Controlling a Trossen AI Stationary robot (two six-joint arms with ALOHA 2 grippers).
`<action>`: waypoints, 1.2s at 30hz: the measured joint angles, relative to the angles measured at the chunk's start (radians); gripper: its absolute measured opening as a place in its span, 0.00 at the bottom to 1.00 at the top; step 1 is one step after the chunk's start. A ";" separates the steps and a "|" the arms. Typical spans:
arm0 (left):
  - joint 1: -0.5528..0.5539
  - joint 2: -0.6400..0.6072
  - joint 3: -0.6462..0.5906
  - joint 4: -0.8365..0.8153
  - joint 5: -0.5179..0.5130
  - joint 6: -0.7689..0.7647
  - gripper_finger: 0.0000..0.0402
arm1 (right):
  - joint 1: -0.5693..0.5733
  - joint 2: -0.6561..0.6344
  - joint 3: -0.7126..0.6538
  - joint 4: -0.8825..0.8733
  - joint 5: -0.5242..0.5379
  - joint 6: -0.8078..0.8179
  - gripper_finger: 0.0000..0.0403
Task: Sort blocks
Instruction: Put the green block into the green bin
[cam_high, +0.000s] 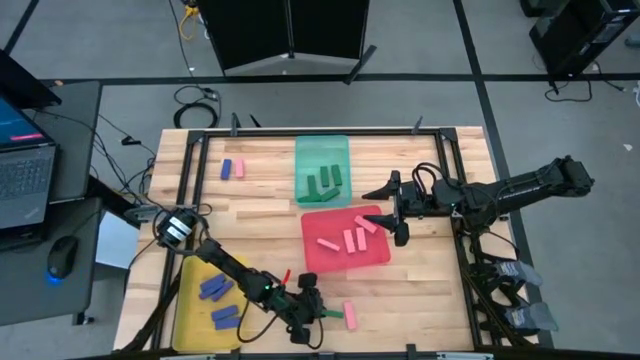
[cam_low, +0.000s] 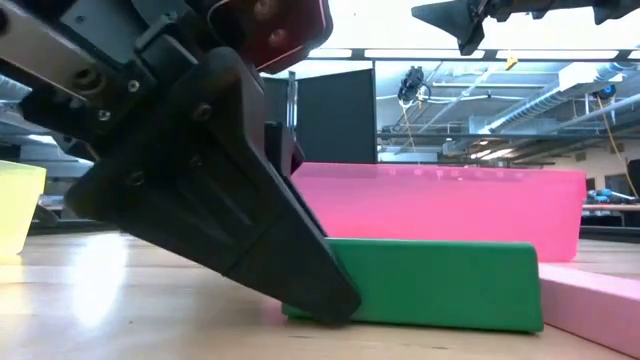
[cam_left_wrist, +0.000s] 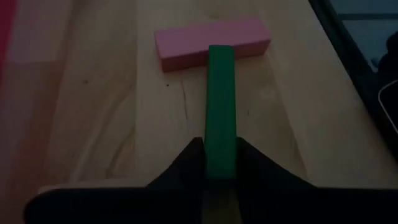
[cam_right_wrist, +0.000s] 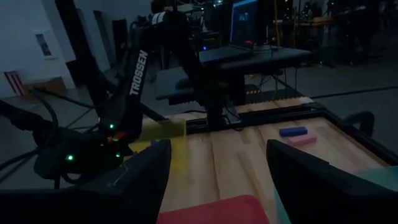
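The left gripper (cam_left_wrist: 221, 163) is clamped narrowly around a green block (cam_left_wrist: 221, 106) touching a pink block (cam_left_wrist: 214, 42).

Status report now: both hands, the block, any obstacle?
Left hand shut on green block, low at table's near edge. Right hand open, over red tray. Pink block touches green block's far end.
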 joint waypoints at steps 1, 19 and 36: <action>0.000 -0.005 -0.001 -0.004 0.005 0.008 0.16 | 0.003 0.000 0.000 0.000 0.000 0.000 0.68; 0.150 -0.423 -0.003 -0.531 -0.574 0.024 0.16 | 0.156 0.134 0.000 0.038 0.077 0.047 0.68; 0.689 -0.442 -0.010 -0.589 -0.304 -0.063 0.31 | 0.343 0.337 0.001 0.180 0.313 0.192 0.68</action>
